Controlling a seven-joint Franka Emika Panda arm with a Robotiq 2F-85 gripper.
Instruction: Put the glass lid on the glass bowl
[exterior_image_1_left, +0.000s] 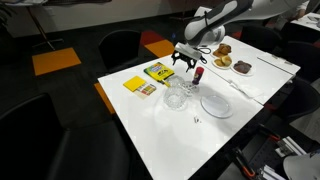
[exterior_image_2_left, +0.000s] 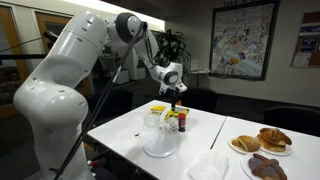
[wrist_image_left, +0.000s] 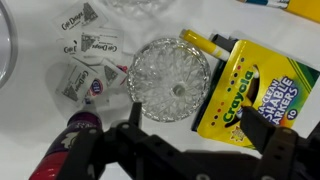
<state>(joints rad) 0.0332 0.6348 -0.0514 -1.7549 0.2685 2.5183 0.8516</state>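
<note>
Hanging over the white surface (exterior_image_1_left: 150, 125), the gripper (wrist_image_left: 200, 132) has its jaws spread wide and carries nothing.

- Glass lid (wrist_image_left: 170, 78): a ribbed disc of clear glass with a small boss at its centre. It lies flat on the surface, just ahead of the gap between the jaws and slightly toward the jaw on the picture's left in the wrist view. Being round, it has no long axis to align with.
- Glass bowl (wrist_image_left: 140, 5): judged to be the clear rim cut off by the top edge of the wrist view, beyond the lid and apart from it. Its contents cannot be told.
- Marker box (wrist_image_left: 250, 92): yellow and green, beside the lid, with a yellow marker (wrist_image_left: 205, 43) lying at its open end.
- Paper packets (wrist_image_left: 88, 60): loose on the far side of the lid from the box.
- Dark bottle (wrist_image_left: 75, 135): red band, close to one jaw.
- White plate (exterior_image_1_left: 216, 104): near the glassware in an exterior view.
- Pastry plates (exterior_image_1_left: 243, 67): three, holding baked goods, at the far end.

Likely next move: a straight descent with a slight shift toward the lid.
</note>
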